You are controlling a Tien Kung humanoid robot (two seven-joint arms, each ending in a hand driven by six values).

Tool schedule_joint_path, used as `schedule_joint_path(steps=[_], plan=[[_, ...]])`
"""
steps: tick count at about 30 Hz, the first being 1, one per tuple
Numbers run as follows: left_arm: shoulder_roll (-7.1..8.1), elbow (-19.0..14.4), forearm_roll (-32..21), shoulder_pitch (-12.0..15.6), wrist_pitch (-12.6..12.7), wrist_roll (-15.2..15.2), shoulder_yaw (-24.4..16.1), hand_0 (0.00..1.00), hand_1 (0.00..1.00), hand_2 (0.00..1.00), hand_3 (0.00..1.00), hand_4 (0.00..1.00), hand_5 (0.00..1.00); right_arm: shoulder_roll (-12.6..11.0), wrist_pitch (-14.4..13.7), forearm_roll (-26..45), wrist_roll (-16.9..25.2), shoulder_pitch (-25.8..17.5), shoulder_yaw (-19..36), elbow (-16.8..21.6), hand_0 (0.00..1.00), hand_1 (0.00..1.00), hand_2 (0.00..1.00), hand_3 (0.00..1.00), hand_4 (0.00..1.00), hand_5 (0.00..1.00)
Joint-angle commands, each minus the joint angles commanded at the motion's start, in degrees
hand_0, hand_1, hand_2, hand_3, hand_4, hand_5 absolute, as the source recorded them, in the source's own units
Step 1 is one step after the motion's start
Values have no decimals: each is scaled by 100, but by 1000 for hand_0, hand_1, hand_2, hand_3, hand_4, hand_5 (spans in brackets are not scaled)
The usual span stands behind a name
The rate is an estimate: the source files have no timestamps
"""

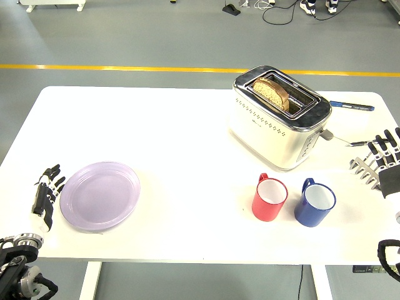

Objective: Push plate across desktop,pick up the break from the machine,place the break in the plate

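Your left robot hand (47, 195) sits low on the desk (175, 150) at about 8 o'clock, fingers loosely extended and holding nothing, right beside the lilac plate (100, 195), whose rim is at the fingertips (whether they touch it, you cannot tell). The plate looks like thin plastic: light, stiff and slick on the smooth desk, so a push low on its left rim should slide it easily, though a push off-centre will likely spin it rather than send it straight.

Your right robot hand (381, 164) hangs at 3 o'clock by the desk edge, fingers spread and empty, near the toaster's lever side.

Further out, the bread slice (272, 94) stands upright in the near slot of the cream toaster (279, 119) at roughly 1 o'clock, its crust well above the slot. Judge it soft and crumbly: pinch it gently across the flat faces near the top crust, and lift straight up.

Between plate and toaster, a red mug (270, 197) and a blue mug (314, 202) stand side by side at 4 o'clock, apart from each other; keep the plate's path clear of them.
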Motion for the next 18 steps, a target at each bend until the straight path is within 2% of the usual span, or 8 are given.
schedule_joint_path(steps=[18], plan=[[-22,-90,-374,-21,-30,-104,377,899,919,967,873,534,998,9,5,-3,0,2,-16,-2,747,670,688,646,382,531]])
